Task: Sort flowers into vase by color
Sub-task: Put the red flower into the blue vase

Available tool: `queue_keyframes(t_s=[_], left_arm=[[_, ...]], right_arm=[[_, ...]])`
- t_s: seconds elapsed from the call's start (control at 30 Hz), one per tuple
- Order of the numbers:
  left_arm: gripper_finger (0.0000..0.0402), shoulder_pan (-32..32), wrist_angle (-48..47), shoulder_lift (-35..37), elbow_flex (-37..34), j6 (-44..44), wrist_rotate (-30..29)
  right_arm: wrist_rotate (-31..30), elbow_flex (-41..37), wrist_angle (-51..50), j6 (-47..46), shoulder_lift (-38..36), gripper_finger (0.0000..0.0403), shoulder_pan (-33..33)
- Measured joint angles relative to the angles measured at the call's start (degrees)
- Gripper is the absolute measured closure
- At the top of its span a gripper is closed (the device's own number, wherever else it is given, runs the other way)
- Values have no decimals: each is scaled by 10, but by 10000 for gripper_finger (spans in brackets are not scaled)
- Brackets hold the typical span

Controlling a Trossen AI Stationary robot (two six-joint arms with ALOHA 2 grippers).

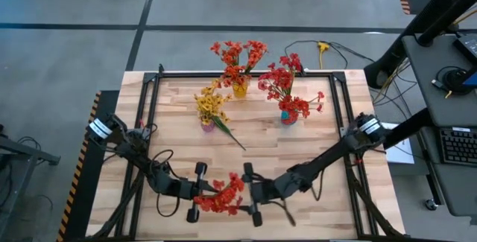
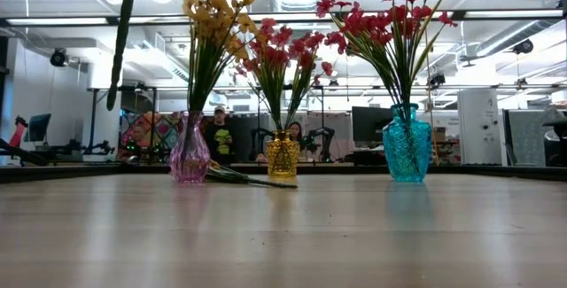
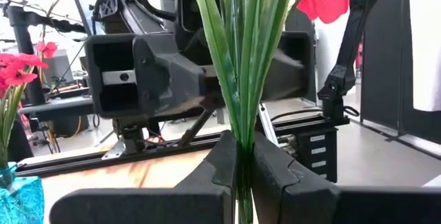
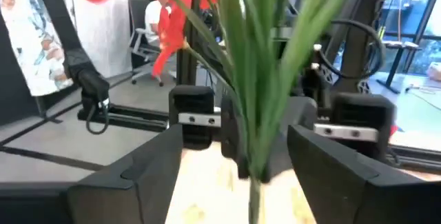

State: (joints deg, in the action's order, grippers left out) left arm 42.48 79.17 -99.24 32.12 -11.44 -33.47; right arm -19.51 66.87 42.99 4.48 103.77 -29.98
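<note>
Orange-red flowers (image 1: 223, 196) hang near the table's front edge, their stems clenched in my left gripper (image 1: 200, 191); just right of them, my right gripper (image 1: 250, 192) stands released, fingers (image 4: 155, 172) straddling the stems.

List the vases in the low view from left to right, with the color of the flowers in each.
Pink vase with yellow flowers → yellow vase with orange-red flowers → blue vase with red flowers.

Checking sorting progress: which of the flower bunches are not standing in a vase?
The orange-red flower bunch at the table's near edge: the left gripper is shut on its stems, with the open right gripper beside it. Also a yellow bunch, lying on the table by the pink vase. The others stand in vases.
</note>
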Motion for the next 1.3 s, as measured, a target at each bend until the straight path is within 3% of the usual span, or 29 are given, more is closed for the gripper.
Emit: queue_keyframes(t_s=[0.2, 0.33, 0.87, 1.1, 1.3], left_arm=[[397, 0, 2, 0, 0, 0, 0], [397, 1, 2, 0, 0, 0, -2], [366, -2, 22, 0, 1, 17, -46], [280, 0, 23, 0, 1, 35, -48], [180, 3, 23, 0, 1, 57, -55]], right_arm=[[-19, 86, -23, 13, 43, 114, 2], [-35, 120, -92, 11, 43, 120, 6], [-33, 124, -97, -13, 43, 315, 12], [-31, 124, -99, 1, 40, 379, 12], [-27, 123, -174, -14, -1, 387, 13]])
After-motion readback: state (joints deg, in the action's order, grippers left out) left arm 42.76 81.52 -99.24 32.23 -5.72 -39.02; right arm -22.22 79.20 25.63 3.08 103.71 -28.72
